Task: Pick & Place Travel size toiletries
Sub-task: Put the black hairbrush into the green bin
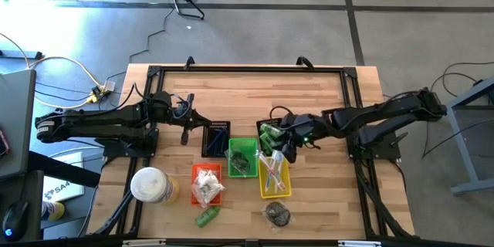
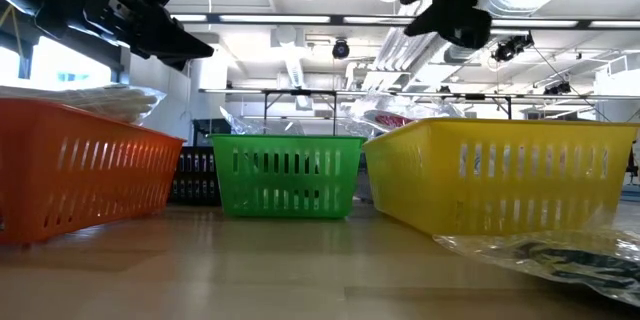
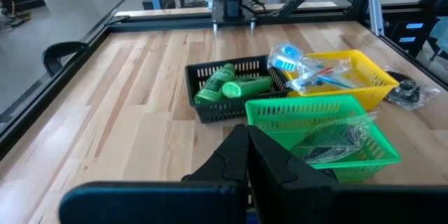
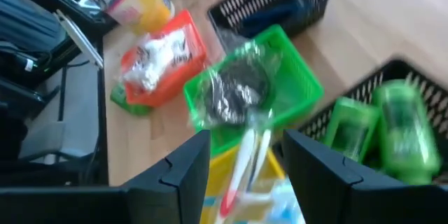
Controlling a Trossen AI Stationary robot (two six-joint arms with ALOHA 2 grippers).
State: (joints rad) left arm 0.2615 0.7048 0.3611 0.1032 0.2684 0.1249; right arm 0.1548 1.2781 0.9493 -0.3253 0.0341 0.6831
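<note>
My right gripper (image 4: 246, 140) hangs open in the air over the black basket of green bottles (image 4: 294, 70), touching nothing. Slim wrapped sticks (image 4: 241, 164) lie in the yellow basket. Green bottles (image 4: 392, 129) lie in a black basket (image 3: 210, 105). A dark piece in clear wrap (image 4: 234, 91) lies in the green basket. White wrapped pieces (image 4: 157, 59) sit in the orange basket (image 1: 207, 184). A green bottle (image 1: 207, 217) and a dark wrapped piece (image 1: 278, 214) lie on the table near its front edge. My left gripper (image 3: 246, 136) waits shut at the left, holding nothing.
A second black basket (image 1: 216, 139) stands left of the green one. A large white-and-yellow container (image 1: 150, 185) stands at the front left. A black frame (image 1: 247, 69) runs round the tabletop. Bare wood lies along the far half of the table (image 1: 247, 96).
</note>
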